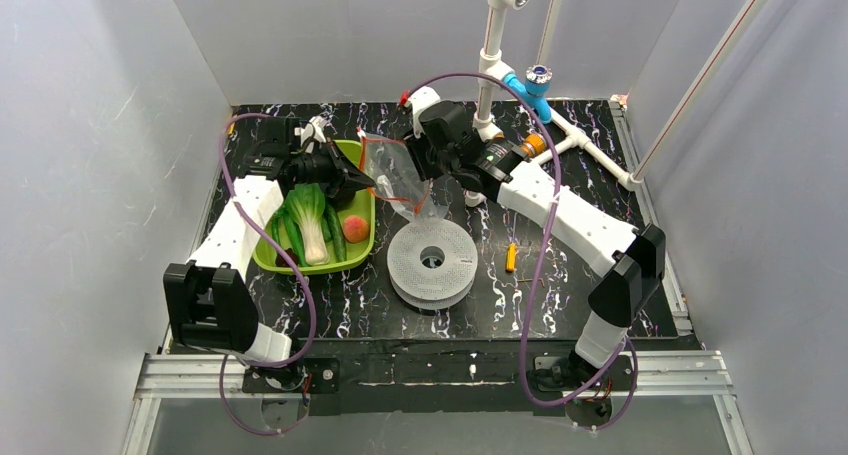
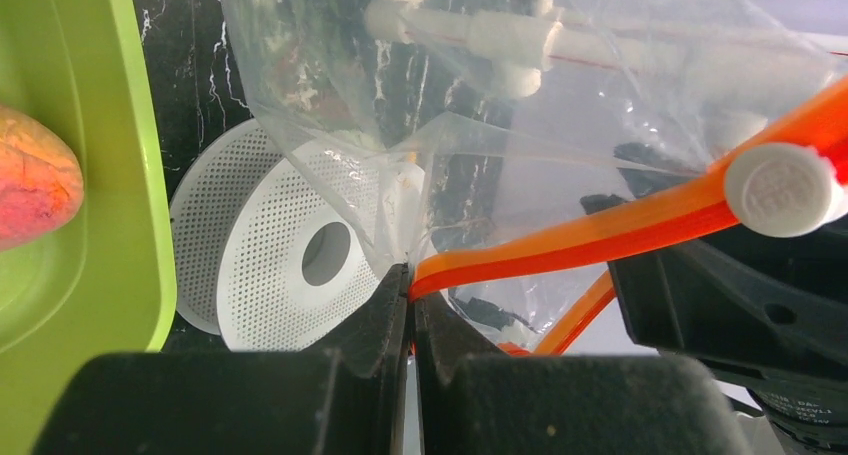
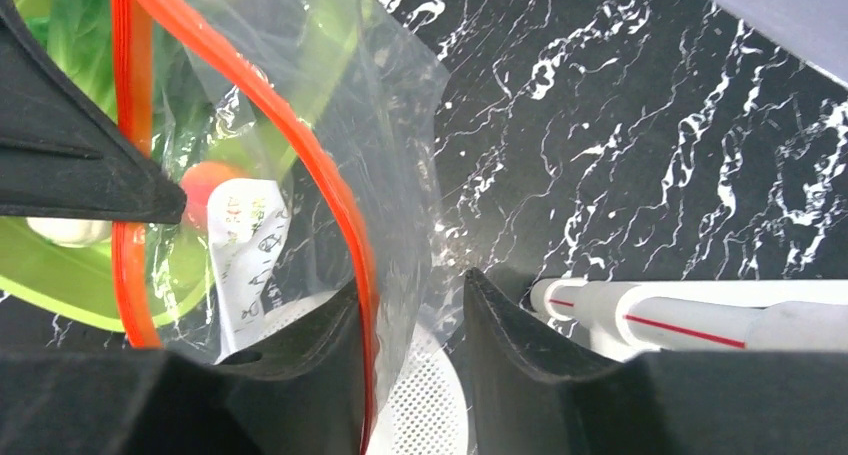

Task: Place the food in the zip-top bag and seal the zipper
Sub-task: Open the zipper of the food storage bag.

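Grip status: left gripper is clamped on the zipper; right gripper fingers stand apart, film seemingly between them. The zip-top bag hangs just beside the green tray holding the food. I would close right on the opposite lip, then spread the mouth slowly

Closed fingers on orange zipper

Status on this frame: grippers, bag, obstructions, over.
Left gripper shut on zipper. Right gripper open, bag edge between jaws. Food in green tray. White disc close under bag.
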You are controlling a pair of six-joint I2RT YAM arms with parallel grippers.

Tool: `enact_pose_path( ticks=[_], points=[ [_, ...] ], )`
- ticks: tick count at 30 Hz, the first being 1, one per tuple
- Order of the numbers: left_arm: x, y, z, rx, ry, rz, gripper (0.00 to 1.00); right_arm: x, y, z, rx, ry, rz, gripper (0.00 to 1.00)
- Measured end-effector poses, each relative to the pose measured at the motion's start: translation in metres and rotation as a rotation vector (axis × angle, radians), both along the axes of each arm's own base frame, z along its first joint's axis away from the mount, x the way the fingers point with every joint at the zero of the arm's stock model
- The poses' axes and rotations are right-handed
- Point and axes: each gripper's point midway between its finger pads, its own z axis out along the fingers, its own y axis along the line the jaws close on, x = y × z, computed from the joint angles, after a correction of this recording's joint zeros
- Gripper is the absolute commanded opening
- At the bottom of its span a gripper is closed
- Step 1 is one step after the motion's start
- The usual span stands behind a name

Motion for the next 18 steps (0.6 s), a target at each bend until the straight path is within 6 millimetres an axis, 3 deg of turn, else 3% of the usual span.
enact_pose_path(
  ticks=[8,14,18],
  points=[
    [-0.003,-0.004,-0.002,-0.015,0.014,-0.009,0.0,-0.016,0.0,-0.002,-0.017,0.06,0.025,0.59],
    [-0.004,-0.008,-0.001,-0.02,0.014,-0.016,0.0,-0.028,0.014,0.008,-0.022,0.038,0.053,0.42],
    [-0.005,-0.009,0.0,-0.023,0.014,-0.02,0.0,-0.029,0.023,-0.001,-0.052,0.034,0.056,0.4]
  ],
)
